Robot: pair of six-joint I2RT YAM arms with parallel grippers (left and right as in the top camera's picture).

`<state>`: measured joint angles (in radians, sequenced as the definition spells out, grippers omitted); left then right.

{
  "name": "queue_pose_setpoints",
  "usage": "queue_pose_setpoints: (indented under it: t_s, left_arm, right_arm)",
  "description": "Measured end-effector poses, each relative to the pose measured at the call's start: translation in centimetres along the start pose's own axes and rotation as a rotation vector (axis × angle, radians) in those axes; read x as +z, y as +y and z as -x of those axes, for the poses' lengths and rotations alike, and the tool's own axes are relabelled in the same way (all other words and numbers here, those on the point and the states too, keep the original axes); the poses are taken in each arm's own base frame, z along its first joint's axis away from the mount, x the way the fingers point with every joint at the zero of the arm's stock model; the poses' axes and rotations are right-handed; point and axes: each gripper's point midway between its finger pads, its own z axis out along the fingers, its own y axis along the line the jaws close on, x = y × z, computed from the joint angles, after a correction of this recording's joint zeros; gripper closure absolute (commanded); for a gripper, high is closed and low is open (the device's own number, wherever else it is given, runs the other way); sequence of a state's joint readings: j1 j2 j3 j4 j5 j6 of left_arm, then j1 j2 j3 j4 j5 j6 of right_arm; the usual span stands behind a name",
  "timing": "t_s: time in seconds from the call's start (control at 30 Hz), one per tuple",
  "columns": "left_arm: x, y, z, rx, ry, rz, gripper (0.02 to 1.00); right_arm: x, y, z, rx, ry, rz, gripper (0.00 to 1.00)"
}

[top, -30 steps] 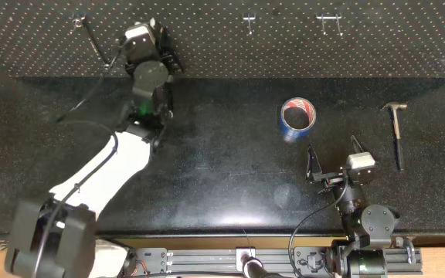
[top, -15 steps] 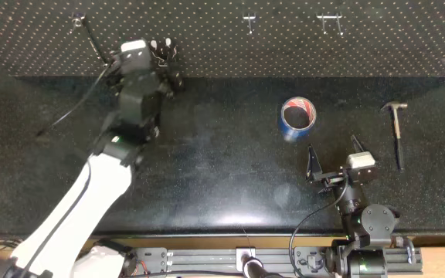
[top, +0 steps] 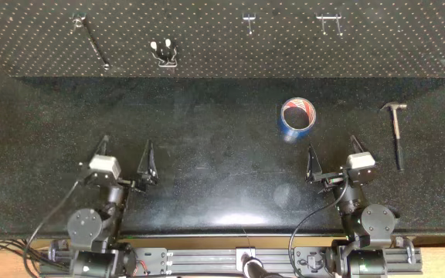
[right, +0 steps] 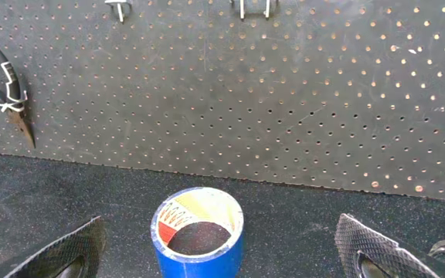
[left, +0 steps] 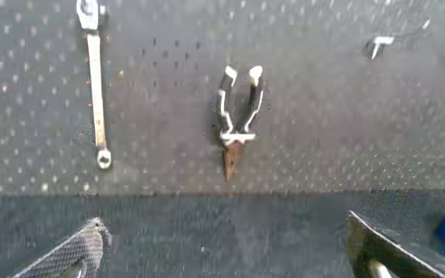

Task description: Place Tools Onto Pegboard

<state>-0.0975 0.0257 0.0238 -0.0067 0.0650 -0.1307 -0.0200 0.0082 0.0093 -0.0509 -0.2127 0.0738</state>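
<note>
Two tools hang on the pegboard (top: 222, 38), which spans the 12 o'clock edge of the top view. A wrench (top: 91, 42) hangs from a hook toward 11 o'clock. Black-handled pliers (top: 164, 52) hang at the wrench's 3 o'clock, apart from it, nose pointing down toward the surface (top: 222, 185).

Two tools are off the board. A blue tape roll (top: 297, 116) lies flat on the surface, core opening up, near the foot of the board at about 2 o'clock from centre. A hammer (top: 395, 133) lies at the tape's 3 o'clock, well apart from it, head toward 12 and handle toward 6. Metal hooks (top: 249, 22) sit on the board at 12 o'clock from the tape.

Left end effector (top: 126, 148): fingers spread, gripping nothing, near 8 o'clock of the view, with the pliers at its 1 o'clock.

Right end effector (top: 332, 150): fingers spread, gripping nothing, near 4 o'clock, with the tape roll at its 11 o'clock and the hammer at its 2 o'clock.
</note>
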Motion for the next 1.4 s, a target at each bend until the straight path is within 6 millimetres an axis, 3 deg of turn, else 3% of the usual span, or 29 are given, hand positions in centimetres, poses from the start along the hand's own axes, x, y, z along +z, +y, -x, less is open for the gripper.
queue_pose_setpoints:
  t_s: [0.03,0.13,0.6,0.7,0.73,0.8,0.83,0.87,0.9,0.97,1.0,1.03,1.1,1.3,1.33,1.4]
  left_arm:
    - [0.0,0.6,-1.7,-0.002,0.058,0.023,0.025]
    - [-0.2,2.5,-1.8,-0.006,0.058,0.098,0.027]
    - [-0.2,2.5,-1.8,-0.006,0.058,0.098,0.025]
    - [-0.2,2.5,-1.8,-0.006,0.057,0.098,0.023]
    - [-0.2,2.5,-1.8,-0.005,0.056,0.098,0.025]
    - [-0.2,2.5,-1.8,-0.005,0.054,0.097,0.025]
    - [-0.2,2.5,-1.7,-0.005,0.052,0.097,0.025]
    - [-0.2,2.5,-1.6,-0.004,0.05,0.097,0.025]
    - [-0.2,2.5,-1.7,-0.004,0.051,0.097,0.023]
    - [-0.2,2.5,-1.7,-0.005,0.052,0.097,0.025]
    - [-0.2,2.5,-1.7,-0.004,0.05,0.097,0.023]
    - [-0.2,2.5,-1.7,-0.004,0.051,0.097,0.023]
    - [-0.2,2.5,-1.7,-0.004,0.051,0.097,0.025]
    - [-0.2,2.5,-1.7,-0.004,0.05,0.097,0.025]
    - [-0.2,2.5,-1.7,-0.004,0.05,0.097,0.025]
    - [-0.2,2.5,-1.7,-0.004,0.05,0.097,0.025]
  right_arm:
    - [0.0,0.0,0.0,0.0,0.0,0.0,0.025]
    - [0.0,0.0,0.0,0.0,0.0,0.0,0.025]
    - [0.0,0.0,0.0,0.051,0.001,0.0,0.025]
    - [0.3,1.3,-3.0,0.26,0.187,0.062,0.025]
    - [0.2,2.5,-2.7,0.318,0.301,0.12,0.025]
    - [0.5,5.0,1.0,0.423,0.48,0.253,0.025]
    - [2.8,6.1,3.2,0.506,0.617,0.335,0.023]
    - [3.9,6.3,2.8,0.535,0.671,0.358,0.02]
    - [4.5,6.7,1.1,0.561,0.758,0.355,0.009]
    - [6.3,6.4,-5.0,0.54,0.999,0.238,0.001]
    - [6.8,5.8,-6.1,0.506,1.052,0.177,0.003]
    - [8.4,5.0,-6.4,0.451,1.073,0.117,0.003]
    - [10.7,4.4,-4.9,0.359,1.043,0.091,0.001]
    - [13.8,4.8,-9.1,0.21,1.109,0.133,0.007]
    - [14.2,4.9,-9.9,0.197,1.124,0.139,0.066]
    - [13.8,5.1,-11.2,0.189,1.165,0.146,0.393]
